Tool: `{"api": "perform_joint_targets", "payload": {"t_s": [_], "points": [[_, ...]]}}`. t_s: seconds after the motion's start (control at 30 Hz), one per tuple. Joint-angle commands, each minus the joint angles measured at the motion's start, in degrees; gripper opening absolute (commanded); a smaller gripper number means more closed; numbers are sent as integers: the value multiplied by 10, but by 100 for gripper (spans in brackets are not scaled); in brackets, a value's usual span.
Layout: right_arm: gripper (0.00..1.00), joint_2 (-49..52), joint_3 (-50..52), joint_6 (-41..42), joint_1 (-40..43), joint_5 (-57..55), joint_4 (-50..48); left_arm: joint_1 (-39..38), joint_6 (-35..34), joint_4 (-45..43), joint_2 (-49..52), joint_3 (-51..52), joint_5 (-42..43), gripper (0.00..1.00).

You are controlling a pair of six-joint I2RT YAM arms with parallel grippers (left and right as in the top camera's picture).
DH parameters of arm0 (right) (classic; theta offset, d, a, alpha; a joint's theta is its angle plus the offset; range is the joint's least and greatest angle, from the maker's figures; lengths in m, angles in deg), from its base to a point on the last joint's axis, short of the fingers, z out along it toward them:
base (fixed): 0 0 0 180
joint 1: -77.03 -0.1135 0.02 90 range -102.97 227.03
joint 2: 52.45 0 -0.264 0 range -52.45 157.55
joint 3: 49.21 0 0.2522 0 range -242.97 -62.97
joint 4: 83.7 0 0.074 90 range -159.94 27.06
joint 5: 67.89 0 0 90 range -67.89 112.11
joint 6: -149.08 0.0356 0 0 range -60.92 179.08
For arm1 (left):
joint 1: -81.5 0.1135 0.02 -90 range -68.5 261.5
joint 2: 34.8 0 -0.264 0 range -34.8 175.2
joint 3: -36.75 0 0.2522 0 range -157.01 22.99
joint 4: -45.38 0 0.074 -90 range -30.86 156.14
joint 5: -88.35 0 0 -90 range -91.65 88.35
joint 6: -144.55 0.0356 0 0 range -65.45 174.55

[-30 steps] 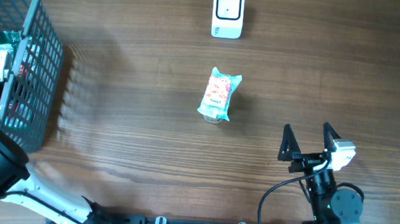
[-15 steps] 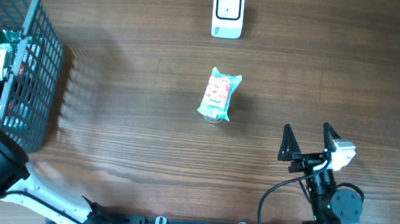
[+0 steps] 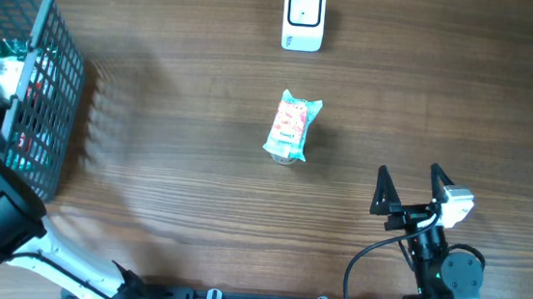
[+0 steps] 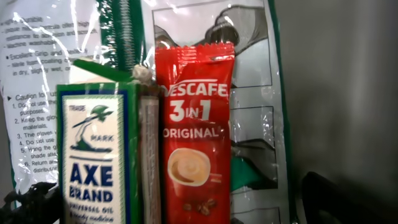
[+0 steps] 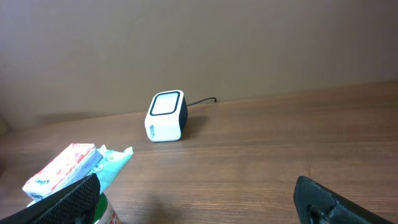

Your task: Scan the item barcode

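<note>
Overhead: the packet [image 3: 292, 126] lies at the centre of the table [image 3: 167, 180], below the scanner [image 3: 303, 17]. The right gripper [image 3: 408, 186], lower right, is open and empty. The basket [image 3: 55, 83] is upper left.

Left wrist: the left gripper [image 4: 177, 196] is spread wide over a sachet [image 4: 196, 130] and a box [image 4: 99, 155].

Right wrist: the packet is lower left.

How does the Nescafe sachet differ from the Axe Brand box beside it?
The Nescafe sachet is red; the Axe Brand box is green with a white label. The sachet is a flat packet; the box is a stiff carton. The sachet pictures a coffee cup; the box, an axe trademark. Both lie side by side, lettering upright, on a printed plastic bag.
</note>
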Motion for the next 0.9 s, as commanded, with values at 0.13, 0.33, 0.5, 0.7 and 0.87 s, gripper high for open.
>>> {"api": "perform_joint_targets", "payload": {"t_s": [0.13,0.33,0.5,0.7,0.87], "points": [[100,-3,1,-1,2,0,-1,-20,-15,-5,20,29,-16,100],[100,-3,1,-1,2,0,-1,-17,-45,-37,39,52,-36,84],[100,-3,1,-1,2,0,-1,-13,-45,-44,39,52,-35,38],[100,-3,1,-1,2,0,-1,-9,-78,-57,39,52,-20,25],[100,-3,1,-1,2,0,-1,-8,-150,-95,39,51,-20,4]]}}
